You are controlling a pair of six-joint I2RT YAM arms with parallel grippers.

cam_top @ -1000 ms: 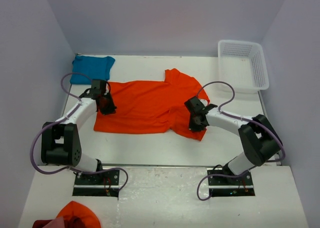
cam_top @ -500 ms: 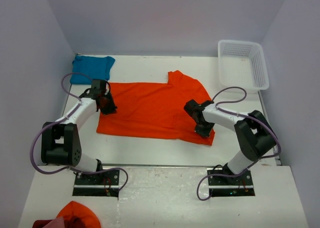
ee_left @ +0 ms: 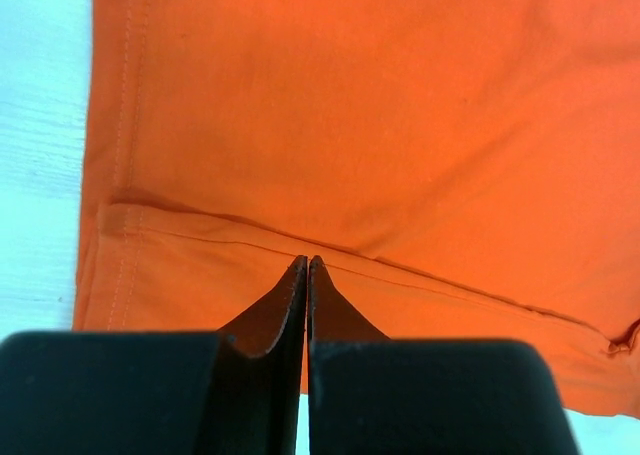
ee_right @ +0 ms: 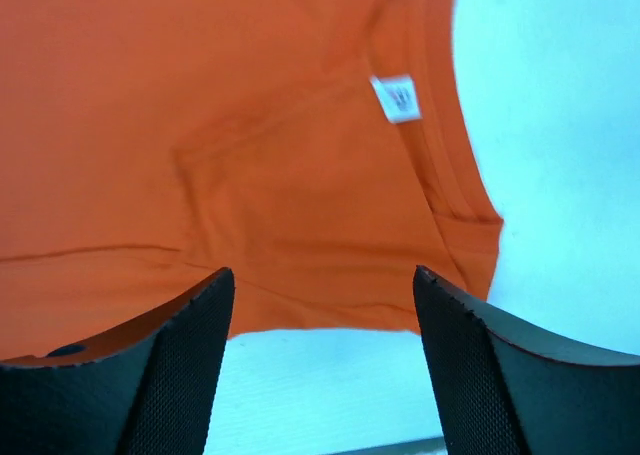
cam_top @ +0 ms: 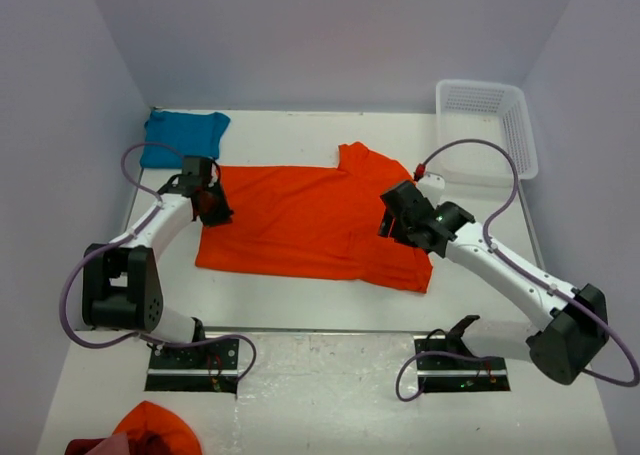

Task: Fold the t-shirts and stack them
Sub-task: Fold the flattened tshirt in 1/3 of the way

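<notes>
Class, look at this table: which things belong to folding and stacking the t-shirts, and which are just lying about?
Belongs to the job:
orange t-shirt, partly folded mid-table
teal-blue t-shirt, far left corner

Just lying about:
white basket, far right corner
orange and dark red bundle, near left, cut off by the frame

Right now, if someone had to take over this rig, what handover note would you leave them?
Left gripper: shut, tips at the left hem of the orange t-shirt; whether it pinches cloth is unclear.
Right gripper: open above the shirt's collar end, holding nothing.
The orange t-shirt lies mid-table, its near side and near sleeve folded in. The teal t-shirt sits at the far left corner, apparently folded.
Left to do: finish folding the orange one, then stack the two.
</notes>
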